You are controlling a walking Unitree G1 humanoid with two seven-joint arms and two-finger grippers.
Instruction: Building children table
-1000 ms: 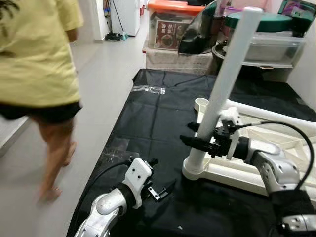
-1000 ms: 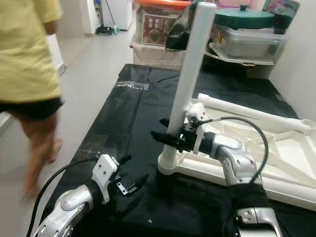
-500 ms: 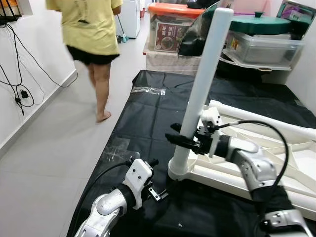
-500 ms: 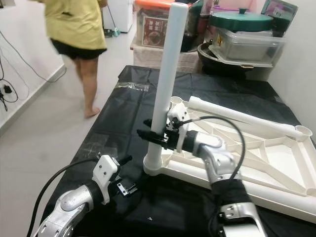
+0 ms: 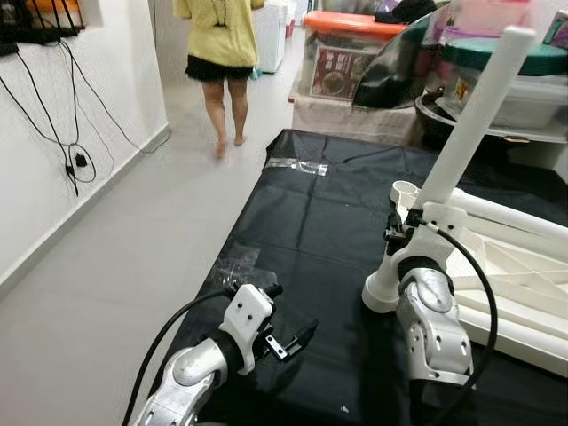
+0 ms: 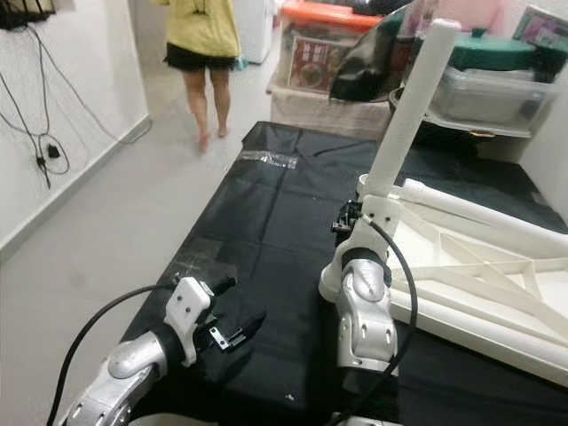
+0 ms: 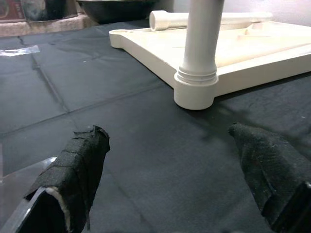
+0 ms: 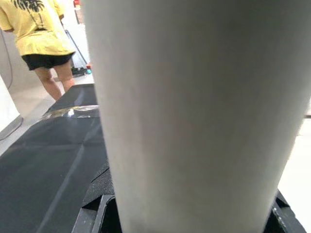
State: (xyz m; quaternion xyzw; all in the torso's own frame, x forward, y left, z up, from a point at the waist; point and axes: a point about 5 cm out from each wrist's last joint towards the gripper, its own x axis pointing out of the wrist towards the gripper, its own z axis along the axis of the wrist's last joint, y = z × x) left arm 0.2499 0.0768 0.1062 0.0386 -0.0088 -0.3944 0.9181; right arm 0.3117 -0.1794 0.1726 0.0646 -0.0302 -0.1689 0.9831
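Note:
A white table leg point(image 5: 461, 133) stands upright, slightly tilted, its threaded foot point(image 7: 196, 87) seated in a corner of the cream table top point(image 5: 524, 266), which lies upside down on a black cloth point(image 5: 302, 231). My right gripper point(image 5: 397, 235) is shut on the leg low down, and in the right wrist view its black fingers point(image 8: 95, 204) sit on both sides of the leg point(image 8: 194, 107). My left gripper point(image 5: 286, 315) hovers open just above the cloth, left of the leg's foot, with nothing between its padded fingertips point(image 7: 77, 160).
A second white leg point(image 6: 479, 213) lies along the far side of the table top. Storage boxes and bins point(image 5: 346, 53) are stacked behind the cloth. A person in a yellow shirt point(image 5: 222, 35) walks away down the tiled hallway. A wall with cables point(image 5: 53, 133) runs on the left.
The person has walked farther down the hallway. The camera has shifted. My right forearm now reaches forward, about level, to the leg, still gripping it. The left gripper has stayed put.

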